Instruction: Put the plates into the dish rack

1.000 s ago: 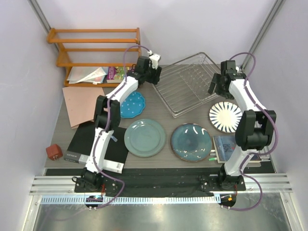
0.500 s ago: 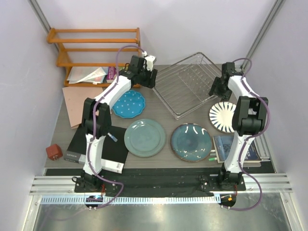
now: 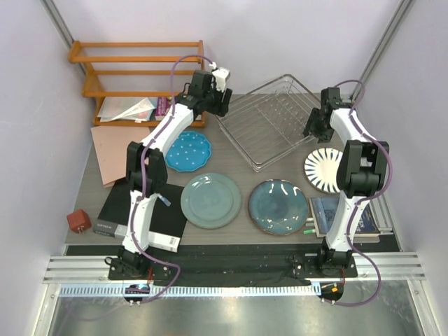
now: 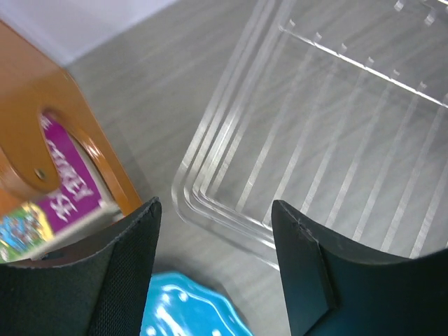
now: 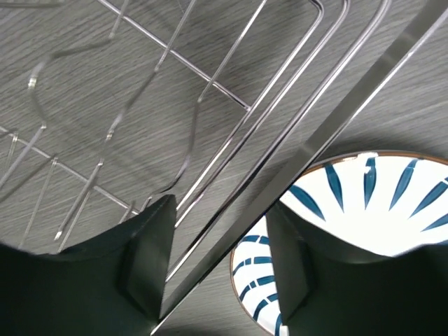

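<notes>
Up close: left gripper (image 4: 213,206) spread wide above rack (image 4: 231,225) corner, blue plate (image 4: 185,315) just beside it; right gripper (image 5: 220,206) likewise apart over rack rim, beside striped plate (image 5: 364,217). Only from above: grey-green plate (image 3: 211,200) and teal plate (image 3: 278,206) flat on table (image 3: 231,157), outside rack.

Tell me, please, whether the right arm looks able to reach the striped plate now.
Probably yes: the right gripper hangs open over the rack rim beside the striped plate, which lies flat with nothing on it; only the rim of the dish rack alongside crowds the approach.
</notes>
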